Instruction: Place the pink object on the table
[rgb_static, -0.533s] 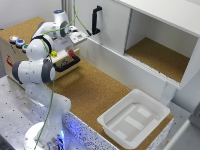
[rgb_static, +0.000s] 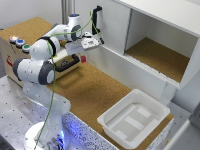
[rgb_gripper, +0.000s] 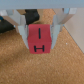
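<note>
The pink object (rgb_gripper: 39, 39) is a small pinkish-red cube with a black H-like mark. It is gripped between my two grey fingers (rgb_gripper: 22, 26), high above the speckled cork table (rgb_gripper: 47, 70). In the exterior view it shows as a small red spot (rgb_static: 83, 59) under my gripper (rgb_static: 83, 56), high over the table (rgb_static: 95, 95), next to the box with the buttons. The cube does not touch the cork.
A cork-topped box with coloured buttons (rgb_static: 20, 42) and a black handle (rgb_static: 67, 65) stands at the exterior view's left. A white cabinet (rgb_static: 160, 50) with a cork floor runs along the back. A white tray (rgb_static: 132, 117) sits at the table's near right end.
My gripper has moved a little to the exterior view's right and downward, with the pink object still held in it.
</note>
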